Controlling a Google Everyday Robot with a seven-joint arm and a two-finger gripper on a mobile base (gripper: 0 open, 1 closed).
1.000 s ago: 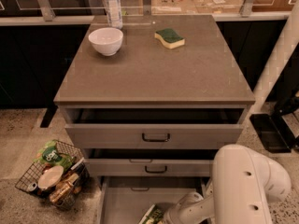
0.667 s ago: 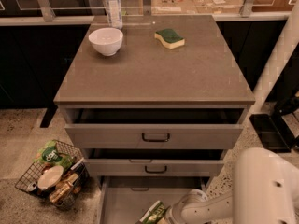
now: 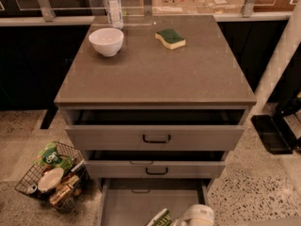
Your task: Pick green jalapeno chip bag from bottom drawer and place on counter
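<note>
The bottom drawer is pulled open and shows a plain flat grey inside. The green jalapeno chip bag is held up by my gripper at the drawer's front, cut off by the lower edge of the camera view. My gripper is rising from the drawer, closed on the bag. Only its white wrist part shows clearly. The counter is the grey-brown slab on top of the cabinet.
A white bowl, a water bottle and a green-and-yellow sponge stand on the counter's far part. The two upper drawers are partly open. A wire basket of clutter sits on the floor at the left.
My big white arm has dropped out of the lower right of the view. Only the wrist part stays visible beside the bag. The bag has been lifted with my gripper.
</note>
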